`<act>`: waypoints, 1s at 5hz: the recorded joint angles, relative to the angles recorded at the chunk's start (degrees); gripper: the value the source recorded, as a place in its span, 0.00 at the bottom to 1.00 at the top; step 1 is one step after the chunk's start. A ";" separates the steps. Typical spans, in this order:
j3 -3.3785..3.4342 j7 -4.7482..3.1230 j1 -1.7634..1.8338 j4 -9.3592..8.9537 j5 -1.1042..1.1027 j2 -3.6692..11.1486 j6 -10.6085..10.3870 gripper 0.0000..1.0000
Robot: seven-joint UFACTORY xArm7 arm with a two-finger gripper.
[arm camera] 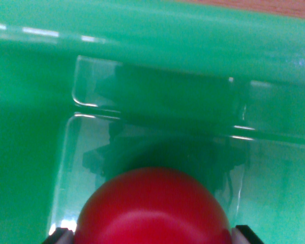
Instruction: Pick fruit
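A round red fruit (152,208) fills the bottom middle of the wrist view. My gripper (152,236) is shut on it: a grey fingertip (61,236) shows at its left and another at its right, both pressed against its sides. The fruit hangs close above the inside of a glossy green plastic container (35,152). The gripper's dark reflection lies on the container floor just beyond the fruit.
The container's far wall and rim (157,30) run across the top of the view, with a raised step moulded into the floor (157,96). A strip of brown wooden surface (274,6) shows past the rim at the top right.
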 joint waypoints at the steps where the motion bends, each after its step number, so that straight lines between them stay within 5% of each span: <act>1: 0.00 0.00 0.00 0.00 0.00 0.00 0.00 1.00; 5: 0.03 -0.03 -0.02 1.28 0.09 -0.45 1.73 1.00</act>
